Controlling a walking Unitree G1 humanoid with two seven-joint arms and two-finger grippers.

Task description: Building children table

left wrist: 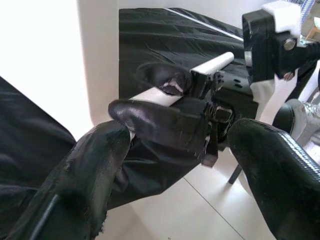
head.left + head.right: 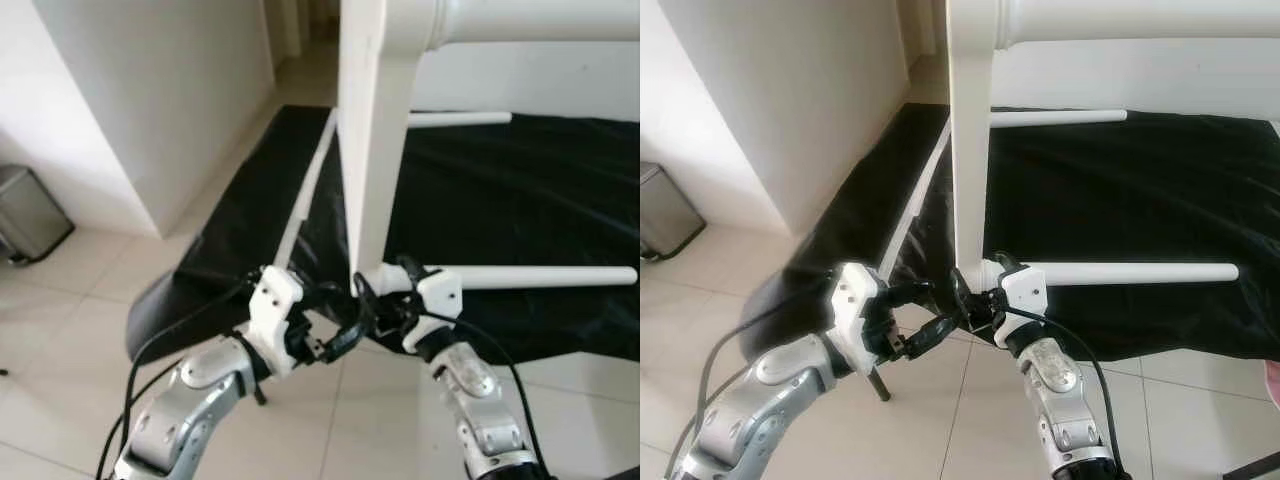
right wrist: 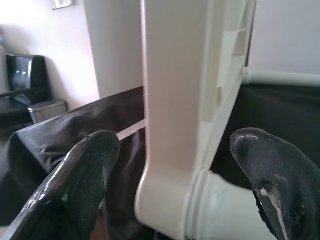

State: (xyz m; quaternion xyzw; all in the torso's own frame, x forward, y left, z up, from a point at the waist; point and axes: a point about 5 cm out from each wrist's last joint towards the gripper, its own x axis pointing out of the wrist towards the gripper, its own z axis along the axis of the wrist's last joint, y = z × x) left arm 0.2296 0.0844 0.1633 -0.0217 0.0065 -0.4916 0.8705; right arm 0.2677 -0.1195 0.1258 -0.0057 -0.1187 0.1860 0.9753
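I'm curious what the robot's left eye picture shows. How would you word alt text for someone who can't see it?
Two silver robot arms meet at the foot of a white tabletop stood on its edge, the right gripper with its jaws open around the joint where a white rod runs sideways, the left gripper close beside it. Behind lies a black sheet over a raised table, with pale floor tiles below.

No text, label, brand, number or sign is readable anywhere.
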